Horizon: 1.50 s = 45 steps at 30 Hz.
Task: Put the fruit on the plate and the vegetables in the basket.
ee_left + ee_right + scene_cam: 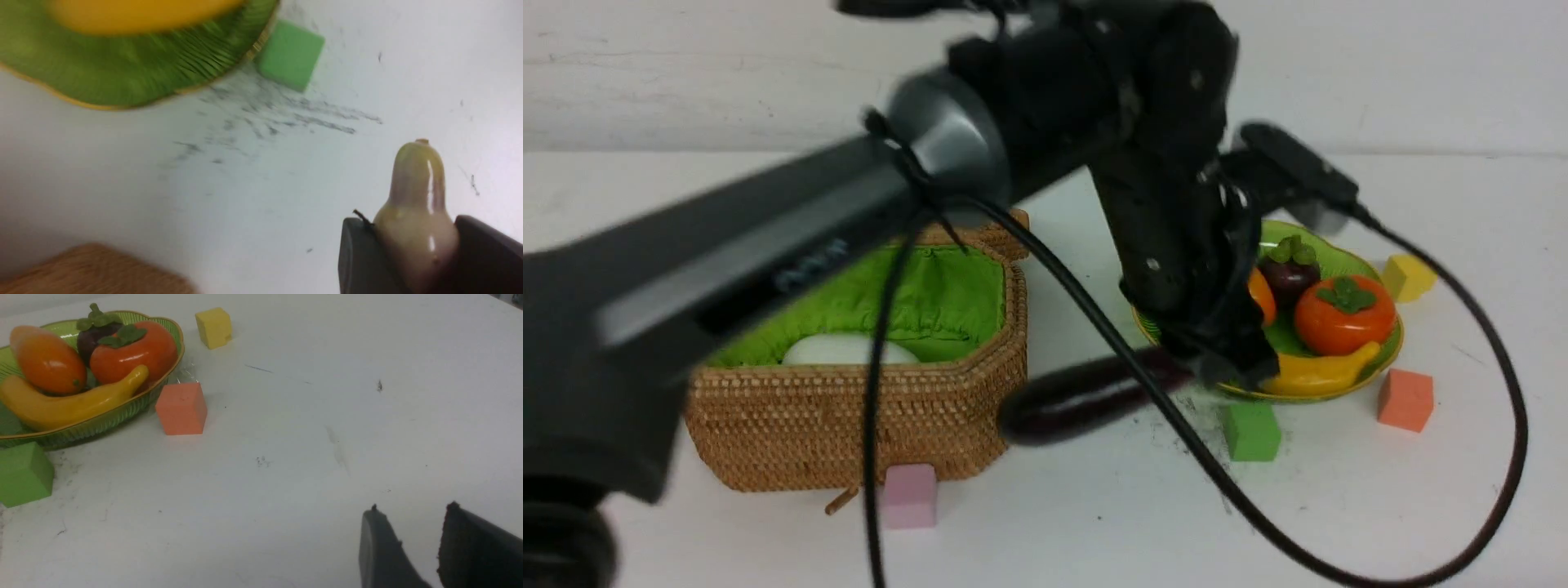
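On the left of the front view we see the basket [866, 408] sitting on the white worktop [1094, 506], its green lining showing and the white vegetable [849, 349] lying inside. A pink cube [908, 495] rests just in front of the basket's near wall. Moving right, the eggplant [1078, 396] hangs tilted between the basket and the plate [1339, 390], its stem end gripped in the left claw [1217, 359]; in the left wrist view the pale green stem [416, 204] is pinched between the two dark fingers [359, 257]. A green cube [1251, 430] lies just beside the plate's near rim. On the plate we find the banana [1319, 371], the mango [1262, 296], the mangosteen [1290, 269] and the persimmon [1343, 314] crowded together. An orange cube [1405, 399] and a yellow cube [1407, 277] sit near the plate's right side. The right claw [421, 543] shows only in its own wrist view, empty, with a narrow gap between its fingers.
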Each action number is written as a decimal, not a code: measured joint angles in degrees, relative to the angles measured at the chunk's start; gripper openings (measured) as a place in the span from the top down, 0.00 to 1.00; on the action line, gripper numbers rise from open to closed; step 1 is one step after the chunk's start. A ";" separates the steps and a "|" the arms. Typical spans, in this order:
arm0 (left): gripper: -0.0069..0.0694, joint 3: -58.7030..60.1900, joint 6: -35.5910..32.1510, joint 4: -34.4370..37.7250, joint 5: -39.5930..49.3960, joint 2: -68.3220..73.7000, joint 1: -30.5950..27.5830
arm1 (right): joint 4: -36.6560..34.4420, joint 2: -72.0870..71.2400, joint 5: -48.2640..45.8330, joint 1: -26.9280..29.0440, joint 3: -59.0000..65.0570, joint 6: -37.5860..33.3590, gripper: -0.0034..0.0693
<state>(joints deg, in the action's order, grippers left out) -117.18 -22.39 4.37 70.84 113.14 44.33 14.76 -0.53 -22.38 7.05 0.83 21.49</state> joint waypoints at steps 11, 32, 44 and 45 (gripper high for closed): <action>0.57 -0.05 -7.68 -13.24 0.61 -0.39 -16.04 | 0.06 0.00 0.00 0.00 0.00 0.00 0.63; 0.09 0.77 -3.79 -13.40 0.51 3.54 -17.47 | 0.06 0.00 0.00 0.00 0.00 0.00 0.63; 0.34 0.77 12.50 -11.81 0.62 -7.00 -17.47 | 0.06 0.00 0.00 0.00 0.00 0.00 0.63; 0.41 0.77 14.54 -11.81 0.62 -9.01 -17.47 | 0.06 0.00 0.00 0.00 0.00 0.00 0.63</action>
<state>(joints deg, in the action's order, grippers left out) -116.41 -7.85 -7.44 71.46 104.13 26.87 14.82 -0.53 -22.38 7.05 0.83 21.49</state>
